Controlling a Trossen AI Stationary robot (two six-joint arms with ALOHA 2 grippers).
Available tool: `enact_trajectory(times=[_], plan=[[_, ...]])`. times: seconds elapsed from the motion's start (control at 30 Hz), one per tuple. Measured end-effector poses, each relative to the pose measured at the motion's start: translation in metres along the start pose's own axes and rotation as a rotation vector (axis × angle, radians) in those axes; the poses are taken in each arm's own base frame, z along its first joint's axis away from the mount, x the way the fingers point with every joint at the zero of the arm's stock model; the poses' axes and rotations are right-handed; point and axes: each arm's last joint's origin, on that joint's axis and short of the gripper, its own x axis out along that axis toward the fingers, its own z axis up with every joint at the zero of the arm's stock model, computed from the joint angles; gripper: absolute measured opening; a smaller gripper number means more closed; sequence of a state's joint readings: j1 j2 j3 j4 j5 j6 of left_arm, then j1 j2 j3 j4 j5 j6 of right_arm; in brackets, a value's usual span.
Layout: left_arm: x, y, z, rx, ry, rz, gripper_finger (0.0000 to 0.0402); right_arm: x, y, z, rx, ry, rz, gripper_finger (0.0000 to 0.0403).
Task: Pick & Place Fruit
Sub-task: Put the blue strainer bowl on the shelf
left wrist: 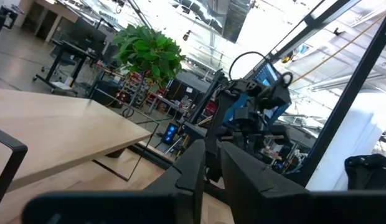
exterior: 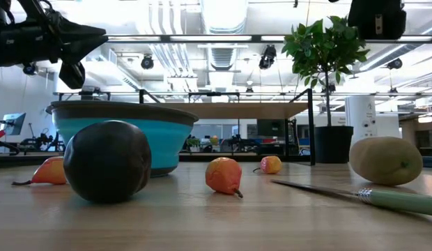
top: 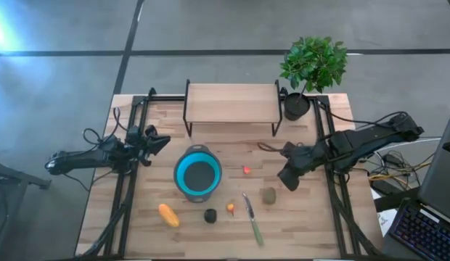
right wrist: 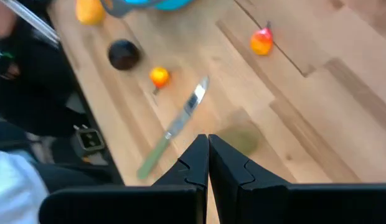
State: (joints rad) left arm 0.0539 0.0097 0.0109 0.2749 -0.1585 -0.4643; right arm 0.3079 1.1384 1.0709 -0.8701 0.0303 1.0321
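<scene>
Just below the right claw [right wrist: 208, 152], whose fingers are pressed together, lies the olive-brown fruit [right wrist: 241, 139]; the other four pieces sit farther off near the bowl [top: 198, 173] (which looks empty). Nothing is placed yet. The left claw [left wrist: 211, 163], slightly open, waits beyond the bowl.

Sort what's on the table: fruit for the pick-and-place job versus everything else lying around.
Job:
orange-yellow fruit
olive-brown fruit
black fruit
red fruit
small orange fruit

Lying about:
knife
blue bowl
potted plant
wooden shelf
</scene>
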Motion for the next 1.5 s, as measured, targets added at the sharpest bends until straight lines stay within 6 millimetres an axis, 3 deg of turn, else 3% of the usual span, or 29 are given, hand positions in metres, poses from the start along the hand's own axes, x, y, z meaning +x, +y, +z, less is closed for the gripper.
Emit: enact_trajectory(times=[0.27,0.5,0.7,1.5], plan=[[0.000,0.000,-0.001,-0.004,0.006,0.003,0.0107,0.006,0.024,0.004,-0.020,0.103,-0.138,0.0008],[0.001,0.001,-0.003,0.002,0.034,0.017,0.0154,0.026,0.037,-0.001,0.025,0.156,-0.215,0.0009],[0.002,0.002,-0.005,0.007,0.050,0.026,0.0170,0.045,0.045,-0.009,0.012,0.197,-0.262,0.0018],[0.002,0.004,-0.008,0.015,0.084,0.042,0.0168,0.062,0.041,-0.016,0.291,0.153,-0.358,0.0278]])
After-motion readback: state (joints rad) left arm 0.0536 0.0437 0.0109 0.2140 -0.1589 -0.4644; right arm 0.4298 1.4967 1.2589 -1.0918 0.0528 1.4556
